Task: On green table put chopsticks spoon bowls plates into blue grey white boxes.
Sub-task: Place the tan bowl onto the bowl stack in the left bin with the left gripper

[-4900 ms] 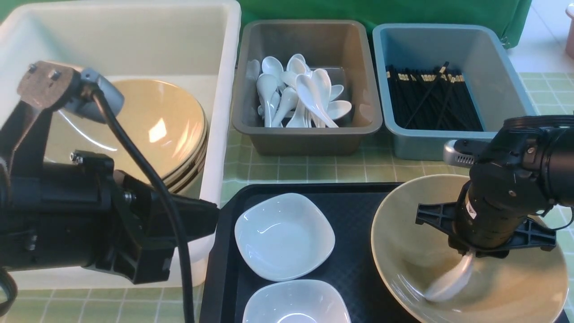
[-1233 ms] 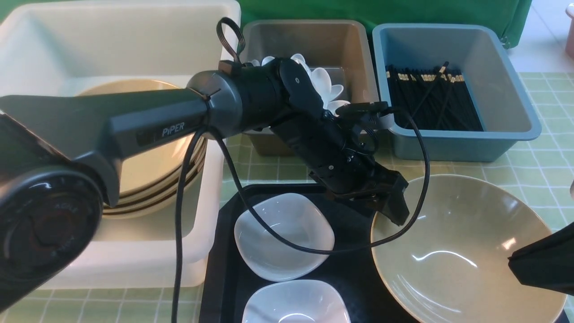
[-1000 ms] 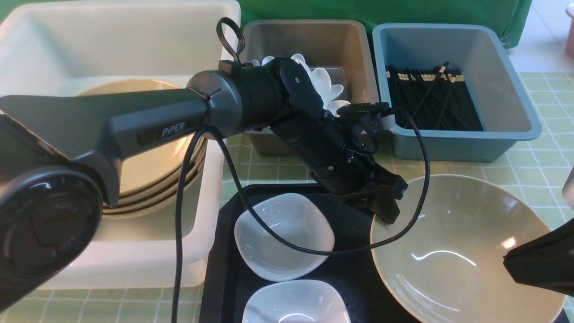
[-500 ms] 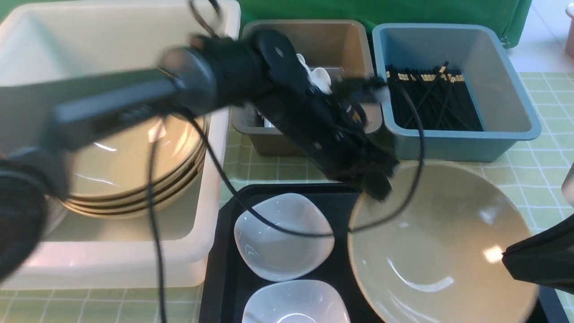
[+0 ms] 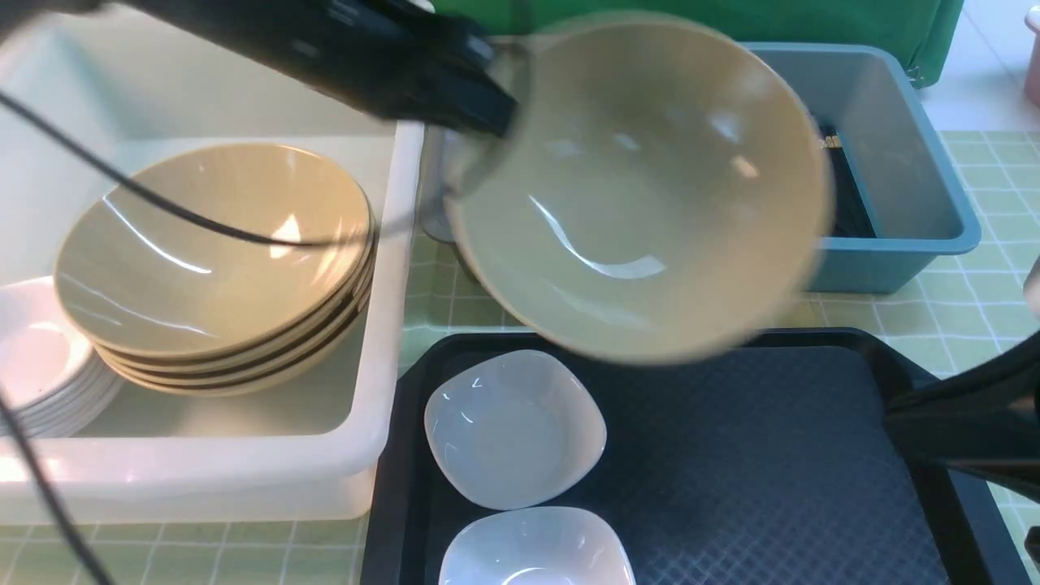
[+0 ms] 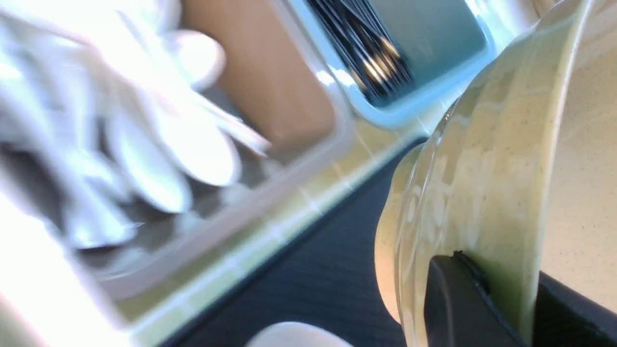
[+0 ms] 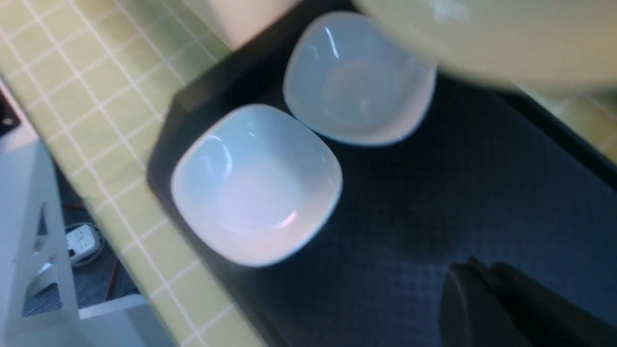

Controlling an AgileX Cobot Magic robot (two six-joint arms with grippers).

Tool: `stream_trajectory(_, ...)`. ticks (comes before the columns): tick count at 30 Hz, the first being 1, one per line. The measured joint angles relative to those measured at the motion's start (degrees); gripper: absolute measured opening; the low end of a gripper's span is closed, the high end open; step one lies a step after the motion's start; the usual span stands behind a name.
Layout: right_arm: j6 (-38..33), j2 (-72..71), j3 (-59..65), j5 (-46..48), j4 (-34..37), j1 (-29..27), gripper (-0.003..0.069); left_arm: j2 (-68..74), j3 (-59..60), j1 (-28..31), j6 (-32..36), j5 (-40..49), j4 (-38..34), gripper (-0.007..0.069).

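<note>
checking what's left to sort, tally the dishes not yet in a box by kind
small white bowls on the black tray: 2
big tan bowl in the air: 1
total: 3

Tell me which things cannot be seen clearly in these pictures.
Spoons, grey box: front view, hidden behind the raised bowl.
Chopsticks: front view, mostly covered by the bowl.
Left pincer: front view, blurred by motion.
Right pincer: front view, cut off by the edge.
</note>
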Motion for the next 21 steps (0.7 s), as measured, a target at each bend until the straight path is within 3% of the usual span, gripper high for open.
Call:
stream_trajectory(8,-14.6,0.0,0.0,-5.5,15.8,0.0,0.0047,-5.9,0.1,19.2,-0.1,6.7,-0.5,0.0017)
stream_trajectory(15,-15.9,0.6,0.0,-15.4,17.4,0.0,0.0053,-9.4,2.7,36.0,-0.6,10.1,-2.3,0.0017)
stream_trajectory(21,-16.8,0.6,0.0,-17.7,17.6,0.0,0.0057,-9.6,9.6,43.0,-1.5,6.5,-1.1,0.0017)
